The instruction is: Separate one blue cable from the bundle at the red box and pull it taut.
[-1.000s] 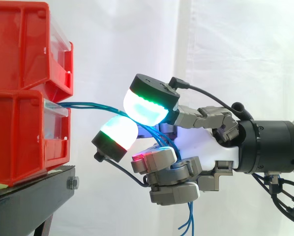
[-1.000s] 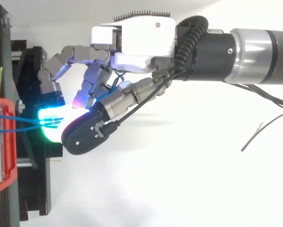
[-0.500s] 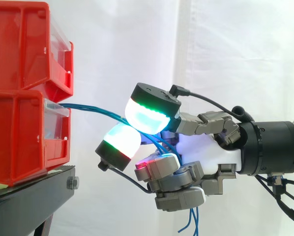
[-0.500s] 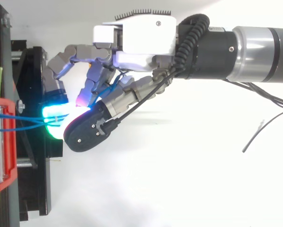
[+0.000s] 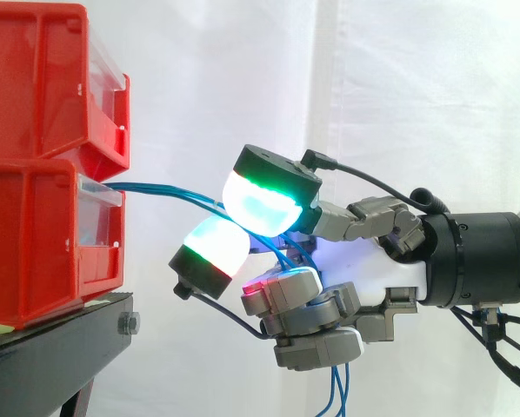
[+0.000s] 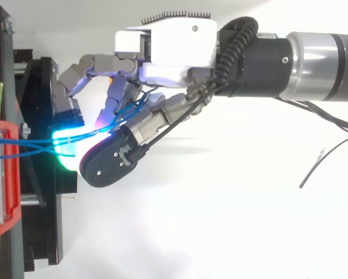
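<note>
Blue cables [image 5: 166, 190] run out of the front of the lower red bin [image 5: 43, 248], which sits at the right edge of the black stand [image 5: 64, 339] with an upper red bin [image 5: 34, 78] stacked on it. Strands cross open air, sloping slightly down, into the hand [image 5: 369, 271]. Fingers curled round them, two green-white pads [image 5: 260, 201] pinching the strands. Loose ends hang below the palm. Top view: strands [image 6: 31, 143] near-straight between bin and pads. White curtain [image 5: 416, 87] behind.
</note>
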Available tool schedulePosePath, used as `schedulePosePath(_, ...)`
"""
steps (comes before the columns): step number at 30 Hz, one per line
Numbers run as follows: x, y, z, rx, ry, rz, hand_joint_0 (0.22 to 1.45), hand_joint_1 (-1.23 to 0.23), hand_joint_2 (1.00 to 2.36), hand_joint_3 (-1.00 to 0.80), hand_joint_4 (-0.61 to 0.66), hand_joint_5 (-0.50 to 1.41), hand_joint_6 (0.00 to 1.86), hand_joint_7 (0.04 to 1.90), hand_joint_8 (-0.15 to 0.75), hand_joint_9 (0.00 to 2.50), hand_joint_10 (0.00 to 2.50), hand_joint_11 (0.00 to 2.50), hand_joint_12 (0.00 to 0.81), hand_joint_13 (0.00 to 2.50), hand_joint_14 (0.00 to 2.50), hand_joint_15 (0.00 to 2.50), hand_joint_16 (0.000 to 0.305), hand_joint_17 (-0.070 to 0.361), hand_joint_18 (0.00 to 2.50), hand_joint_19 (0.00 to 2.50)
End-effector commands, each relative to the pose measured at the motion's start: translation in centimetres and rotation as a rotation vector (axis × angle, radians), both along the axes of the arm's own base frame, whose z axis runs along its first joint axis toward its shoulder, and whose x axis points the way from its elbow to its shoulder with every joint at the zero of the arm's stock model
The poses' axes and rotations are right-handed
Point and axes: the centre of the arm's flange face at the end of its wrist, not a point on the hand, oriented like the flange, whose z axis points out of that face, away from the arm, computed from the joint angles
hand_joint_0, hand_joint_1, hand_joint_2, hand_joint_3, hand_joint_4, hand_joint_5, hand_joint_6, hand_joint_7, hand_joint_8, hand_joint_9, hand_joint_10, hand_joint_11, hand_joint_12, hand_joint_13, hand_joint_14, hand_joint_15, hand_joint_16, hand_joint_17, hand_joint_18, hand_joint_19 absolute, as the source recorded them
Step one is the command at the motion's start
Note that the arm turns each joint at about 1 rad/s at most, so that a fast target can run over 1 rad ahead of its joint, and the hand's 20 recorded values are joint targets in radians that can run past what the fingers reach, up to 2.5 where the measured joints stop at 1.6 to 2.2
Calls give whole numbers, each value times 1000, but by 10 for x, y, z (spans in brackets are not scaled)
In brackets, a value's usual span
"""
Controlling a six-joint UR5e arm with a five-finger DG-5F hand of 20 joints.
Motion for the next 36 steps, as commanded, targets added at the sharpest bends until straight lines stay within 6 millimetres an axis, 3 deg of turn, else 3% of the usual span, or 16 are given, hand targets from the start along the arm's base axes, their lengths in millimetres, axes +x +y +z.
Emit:
schedulePosePath(1,0,-1,2,0,3,0,862,-914,1000,-500,16,-192,914,1162,297,1205,0,1726,335,873,1763,1526,32,72,1190,1764)
schedulePosePath(9,-2,-2,5,0,40,0,806,-960,1000,-500,57,-188,912,1140,294,1207,0,1754,336,917,1622,1621,32,73,1223,1717)
schedulePosePath(18,-1,-8,12,-17,44,-7,720,-1019,1000,-500,69,-188,912,1138,293,1191,0,1748,337,883,1678,1599,34,76,1208,1735)
schedulePosePath(22,-1,-11,15,-21,45,-10,625,-1019,1000,-500,76,-186,911,1106,295,1191,1,1749,340,869,1698,1586,33,74,1185,1754)
schedulePosePath(29,-1,-13,19,-30,45,-13,496,-878,1000,-500,124,-178,871,1065,324,1207,17,1706,366,858,1832,1439,40,91,1210,1728)
schedulePosePath(30,0,-14,20,-30,45,-14,487,-801,1000,-500,130,-177,867,1057,329,1217,30,1674,375,857,1855,1419,42,94,1217,1731)
schedulePosePath(36,0,-14,21,-32,42,-14,583,-544,1000,-500,99,-167,847,1078,295,1256,3,1678,341,872,1715,1493,34,75,1177,1770)
